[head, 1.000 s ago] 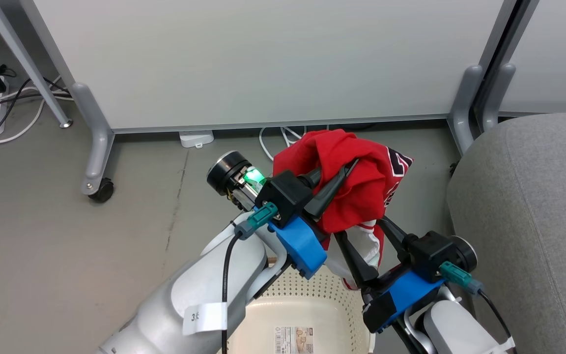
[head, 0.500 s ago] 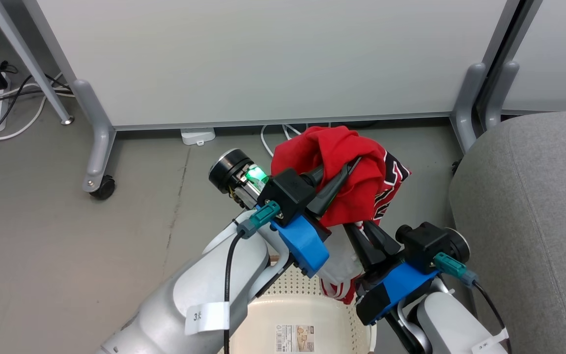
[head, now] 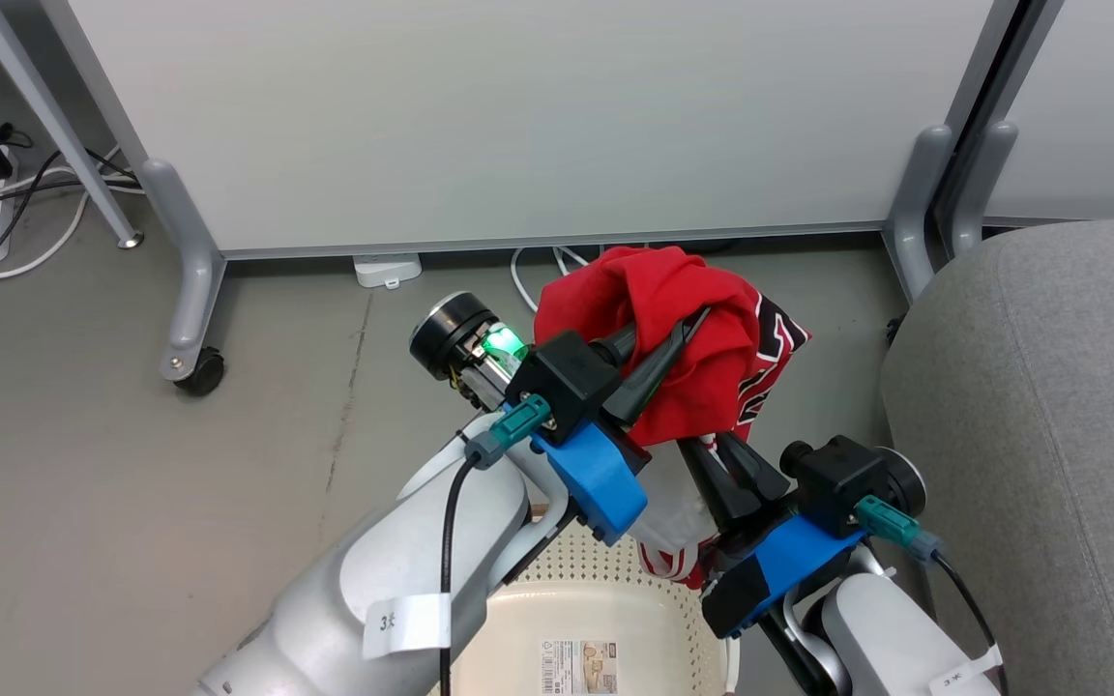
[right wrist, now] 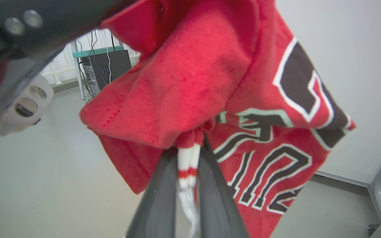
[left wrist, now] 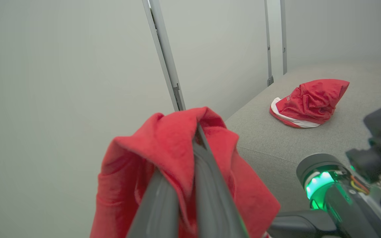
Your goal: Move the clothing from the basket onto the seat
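Item under transfer: a soft bright red garment with black-and-white lettering [head: 678,295], held bunched in the air above and beyond the cream-white perforated plastic basket [head: 605,565], clear of it and not yet over the large grey upholstered seat [head: 1050,406], which lies off to the robot's right. The left gripper [head: 685,332] is clamped on the upper fold of the cloth, fingers together with fabric pinched between them. The right gripper [head: 709,450] is closed lower down on the garment's striped red-and-white cuff [right wrist: 186,162]. A second crumpled red-and-white garment [left wrist: 309,102] already rests on the seat cushion, well apart from the one in hand. The visible part of the basket floor shows only a printed label [head: 581,667]; the rest is out of frame, so further contents cannot be confirmed. Assessment: one garment delivered, one lifted out and awaiting carry and release onto the seat.
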